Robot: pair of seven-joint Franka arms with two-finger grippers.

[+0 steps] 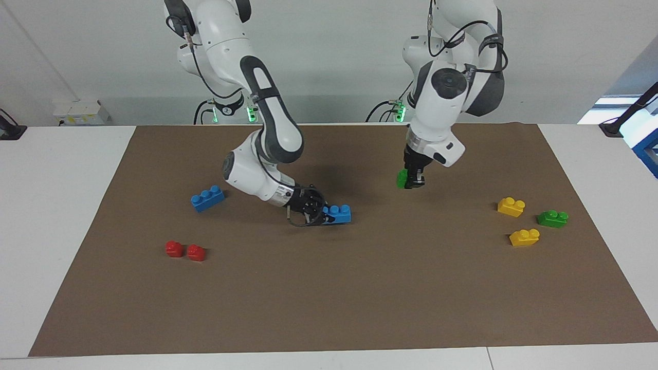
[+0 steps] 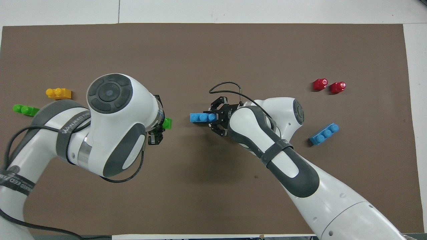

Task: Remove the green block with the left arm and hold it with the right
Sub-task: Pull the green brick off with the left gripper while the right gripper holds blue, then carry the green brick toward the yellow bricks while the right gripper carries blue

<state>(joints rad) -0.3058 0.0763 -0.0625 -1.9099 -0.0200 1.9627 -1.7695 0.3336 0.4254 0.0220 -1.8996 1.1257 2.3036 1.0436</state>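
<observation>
Nearest the robots, the left gripper (image 1: 411, 181) hangs in the air over the brown mat (image 1: 329, 288), clamped on the green block (image 1: 402, 178), which is clear of the surface. Toward the middle of the mat, the right gripper (image 1: 314, 209) is low, closed on one end of a blue three-stud brick (image 1: 337, 213) whose other end juts out toward the left arm's end of the table; whether the brick rests on the mat cannot be told.

Counted, there are two blue three-stud bricks: the held one and a loose blue brick (image 1: 207, 198) lying toward the right arm's end. There are two green pieces: the lifted block and a darker green brick (image 1: 552, 218) at the left arm's end. Two yellow bricks sit there too, one (image 1: 511, 206) nearer the robots than the green brick and one (image 1: 524, 237) farther. Two small red pieces (image 1: 174, 248) (image 1: 196, 252) lie side by side, farther from the robots than the loose blue brick.

The mat covers most of a white table (image 1: 61, 216). At the robots' end stands a plain pale wall (image 1: 334, 61), with a small white box (image 1: 81, 111) at its foot.
</observation>
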